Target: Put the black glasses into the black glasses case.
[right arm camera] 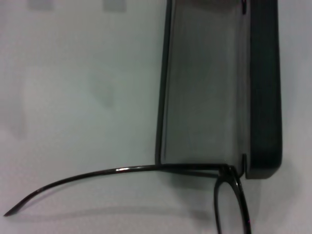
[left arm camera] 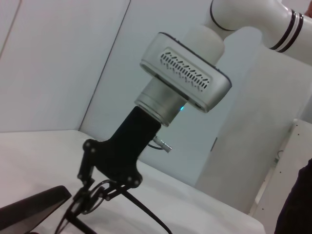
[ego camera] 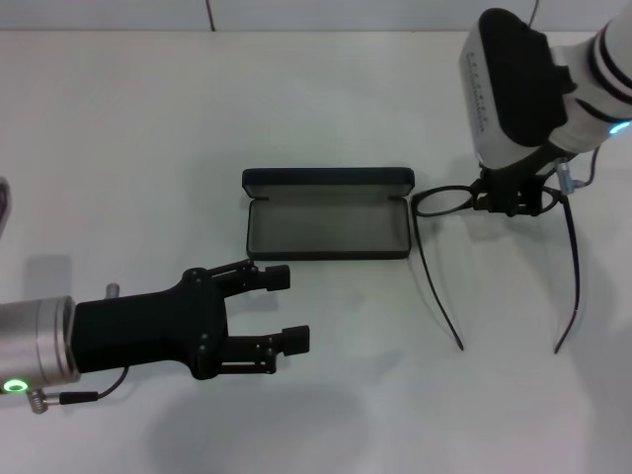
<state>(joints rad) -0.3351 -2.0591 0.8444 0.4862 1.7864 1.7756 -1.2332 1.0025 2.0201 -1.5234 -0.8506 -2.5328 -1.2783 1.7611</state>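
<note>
Two grippers are seen. The right gripper (ego camera: pixel 511 197) is closed on the bridge area of the black glasses (ego camera: pixel 441 202), which lie on the white table (ego camera: pixel 118 148) with temples spread, just right of the open black glasses case (ego camera: pixel 328 225). The left gripper (ego camera: pixel 286 311) is parked near the case's front, fingers spread apart, holding nothing.
</note>
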